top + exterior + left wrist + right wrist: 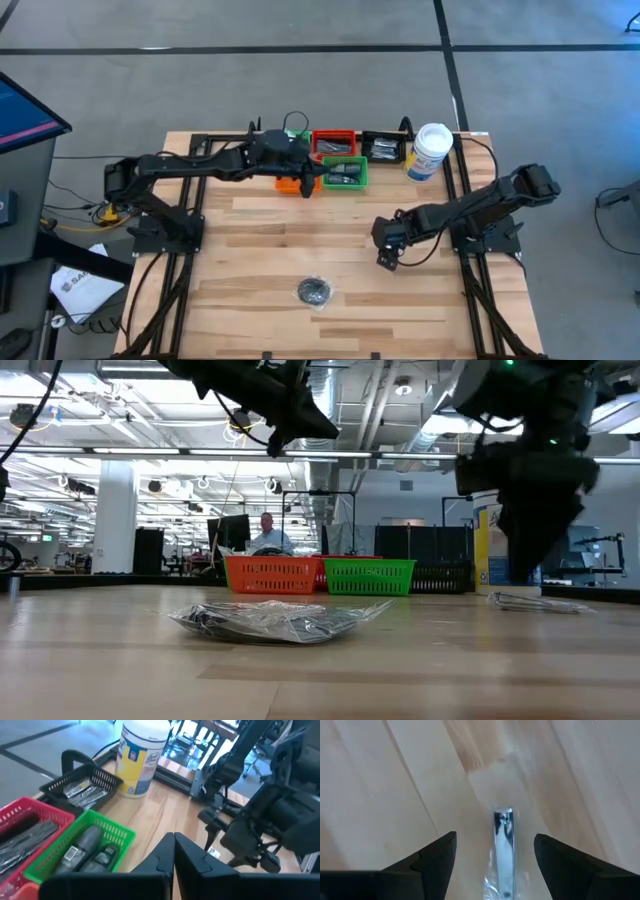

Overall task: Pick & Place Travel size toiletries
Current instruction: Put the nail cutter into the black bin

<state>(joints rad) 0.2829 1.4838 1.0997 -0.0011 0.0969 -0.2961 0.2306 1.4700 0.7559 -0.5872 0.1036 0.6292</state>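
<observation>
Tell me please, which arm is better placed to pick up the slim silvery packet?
The right. Its gripper is open directly over the slim silvery packet, fingers on both sides. The left gripper is shut, far away over the trays.

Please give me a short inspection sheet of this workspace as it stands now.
Surface: wooden table, mostly bare.
Job's things: black piece in plastic near the front edge; silvery packet between the right gripper's jaws; more in the green tray, red tray and black tray.
Clutter: white canister.
Grippers: left gripper shut, above the trays; right gripper open, low.
Cables: beside the table's left edge.
Surroundings: person far behind.
</observation>
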